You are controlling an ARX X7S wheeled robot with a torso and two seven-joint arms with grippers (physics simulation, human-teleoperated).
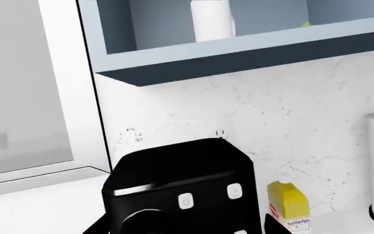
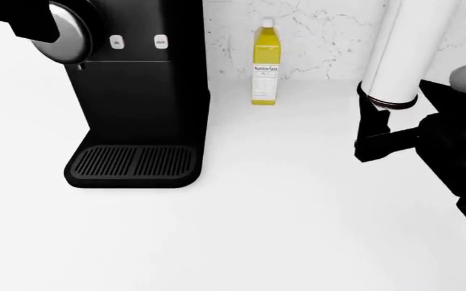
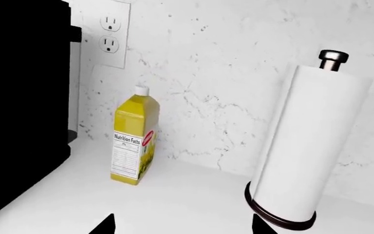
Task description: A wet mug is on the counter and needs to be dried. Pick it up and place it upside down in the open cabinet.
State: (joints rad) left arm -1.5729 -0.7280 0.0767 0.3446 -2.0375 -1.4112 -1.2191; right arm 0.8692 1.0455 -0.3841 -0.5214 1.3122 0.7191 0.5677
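On the shelf of the open grey-blue cabinet (image 1: 239,51) stands a white cylinder (image 1: 212,22) that looks like the mug, its top cut off by the frame edge. No mug shows on the white counter (image 2: 298,212). My left gripper (image 1: 181,230) is open and empty, raised in front of the black coffee machine (image 1: 180,190), well below the cabinet; it also shows in the head view as the left gripper (image 2: 34,27). My right gripper (image 3: 183,225) is open and empty, low over the counter (image 3: 174,200), beside the paper towel roll (image 2: 403,54).
The black coffee machine (image 2: 136,91) with its drip tray (image 2: 131,163) stands at the left. A yellow bottle (image 2: 266,63) stands against the marbled wall (image 2: 322,30). The paper towel roll (image 3: 307,146) is on a dark base ring. A wall socket (image 3: 111,36) is above the bottle.
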